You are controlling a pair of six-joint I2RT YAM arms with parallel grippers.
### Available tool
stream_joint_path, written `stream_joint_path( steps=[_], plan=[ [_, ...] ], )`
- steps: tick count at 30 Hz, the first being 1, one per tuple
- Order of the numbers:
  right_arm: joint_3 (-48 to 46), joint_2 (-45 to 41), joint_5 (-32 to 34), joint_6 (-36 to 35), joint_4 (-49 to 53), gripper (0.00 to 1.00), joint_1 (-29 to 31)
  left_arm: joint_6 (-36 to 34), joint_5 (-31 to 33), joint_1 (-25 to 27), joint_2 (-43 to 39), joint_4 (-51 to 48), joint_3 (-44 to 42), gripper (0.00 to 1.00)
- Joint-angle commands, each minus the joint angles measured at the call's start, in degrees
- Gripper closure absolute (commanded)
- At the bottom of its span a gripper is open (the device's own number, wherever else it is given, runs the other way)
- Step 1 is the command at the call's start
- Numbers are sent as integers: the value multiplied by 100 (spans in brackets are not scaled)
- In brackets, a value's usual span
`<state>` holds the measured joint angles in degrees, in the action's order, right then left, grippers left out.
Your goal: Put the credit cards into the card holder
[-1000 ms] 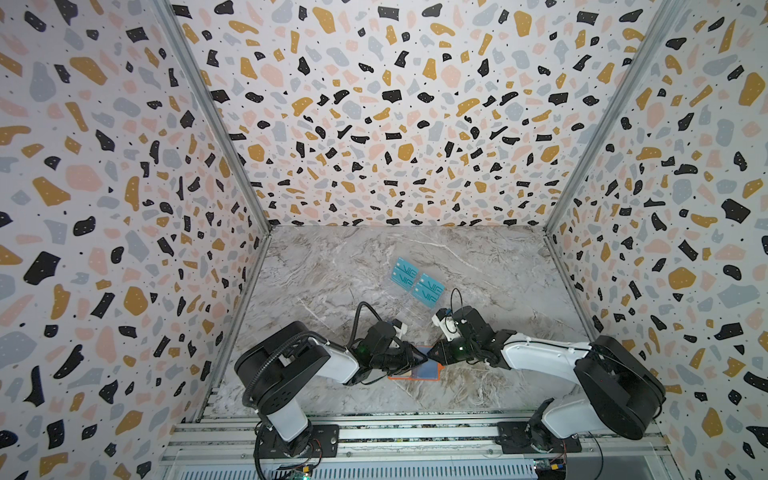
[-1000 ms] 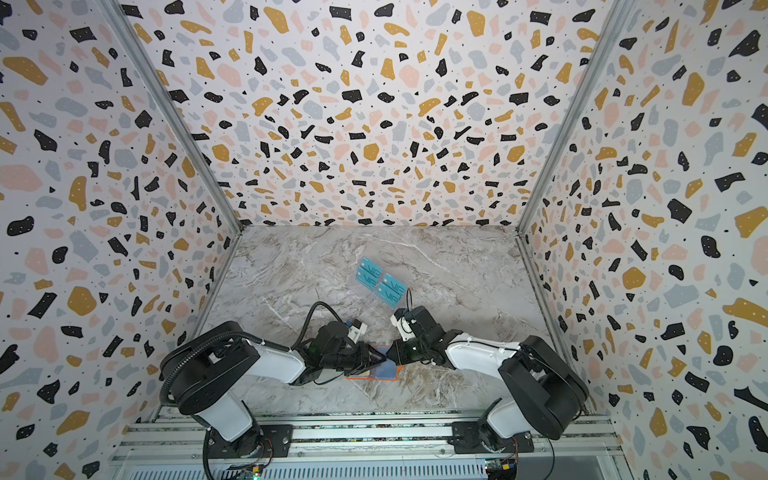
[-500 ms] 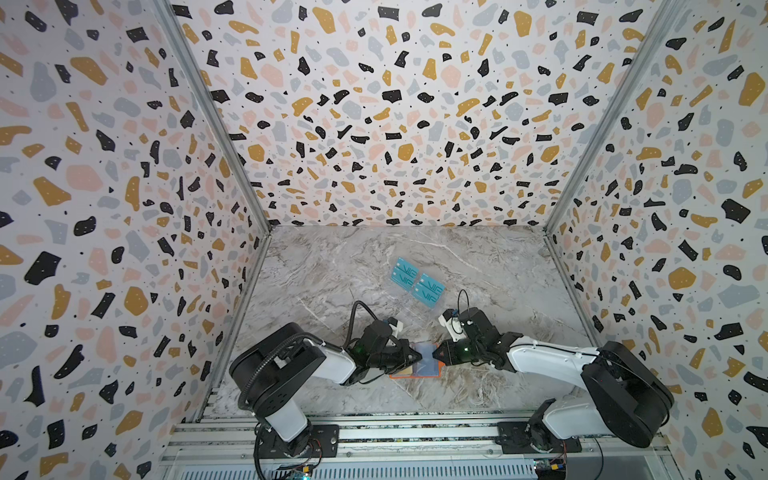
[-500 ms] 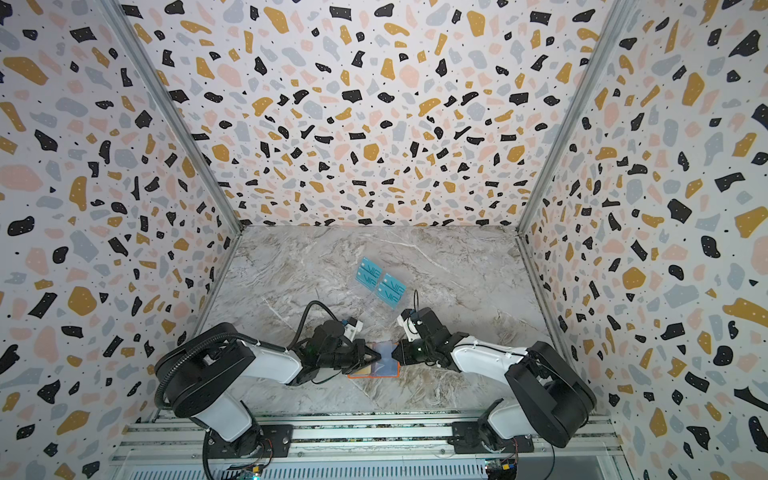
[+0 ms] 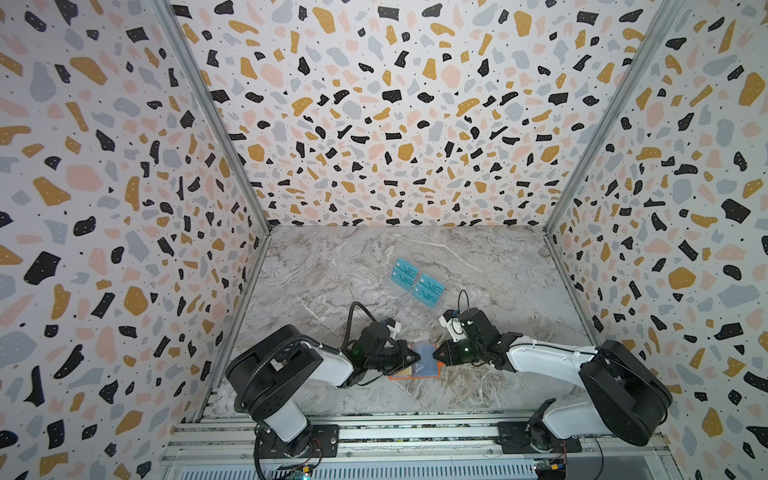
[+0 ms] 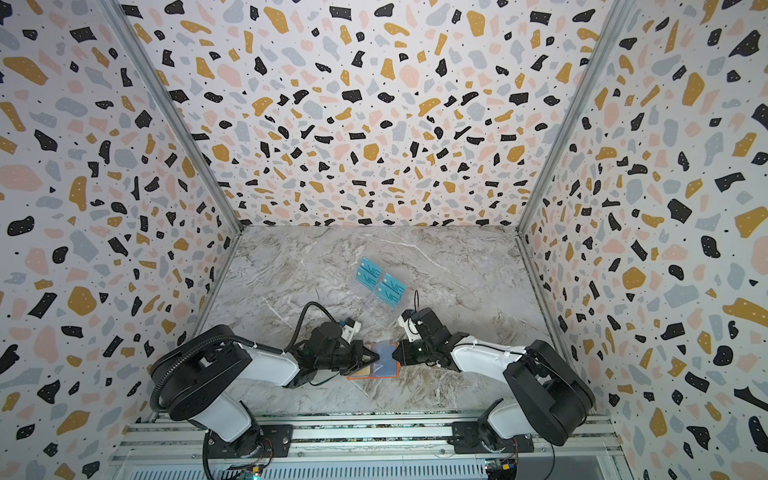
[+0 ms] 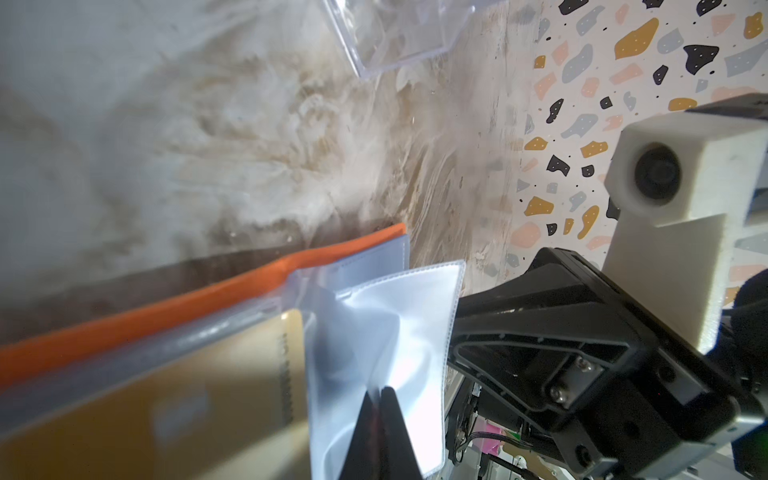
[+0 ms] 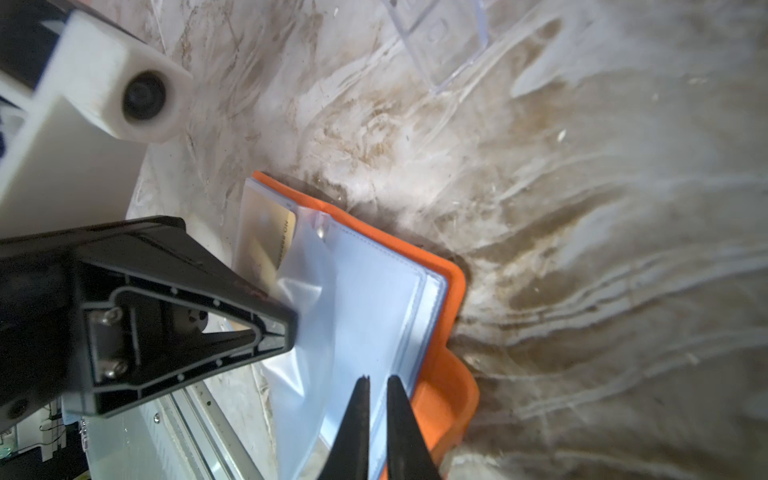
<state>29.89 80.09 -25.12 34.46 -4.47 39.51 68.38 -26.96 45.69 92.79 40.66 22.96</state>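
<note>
My left claw (image 7: 380, 392) is pinched tight on one clear sleeve (image 7: 374, 324) of the orange card holder (image 5: 415, 376), holding that sleeve raised from the 9 o'clock side. My right claw (image 8: 377, 380) sits at the holder's 3 o'clock edge, nearly closed with a thin slit. Whether it grips the pages I cannot tell. The holder lies open at 6 o'clock on the bench (image 5: 332, 270), with a gold card (image 7: 187, 395) sleeved inside. Teal VIP cards (image 5: 417, 284) sit at its 12 o'clock on a clear acrylic stand (image 7: 395, 37).
</note>
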Motion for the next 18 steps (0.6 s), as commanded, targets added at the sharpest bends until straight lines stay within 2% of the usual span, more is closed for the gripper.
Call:
stream_joint_path(
  steps=[1, 7, 10, 12, 14, 15, 16, 18],
  plan=[
    [65, 30, -150, -48, -126, 87, 124, -27, -52, -33, -110, 255, -40, 100],
    [133, 211, -290, -46, -317, 87, 303, -20, -72, -26, -123, 302, -66, 98],
    [109, 242, -335, -9, -428, 87, 303, -12, -97, -26, -147, 324, -55, 93],
    [113, 228, -368, 3, -484, 87, 303, 0, -125, -29, -169, 320, -55, 81],
    [155, 216, -409, -8, -528, 87, 308, 27, -130, -26, -252, 299, -37, 59],
    [183, 213, -428, -14, -545, 87, 323, 42, -117, -26, -312, 254, -17, 51],
    [205, 210, -460, -26, -580, 87, 339, 13, -95, -26, -396, 144, 18, 45],
    [235, 247, -516, -26, -640, 87, 371, -68, -26, -26, -552, -197, 122, 39]
  ],
)
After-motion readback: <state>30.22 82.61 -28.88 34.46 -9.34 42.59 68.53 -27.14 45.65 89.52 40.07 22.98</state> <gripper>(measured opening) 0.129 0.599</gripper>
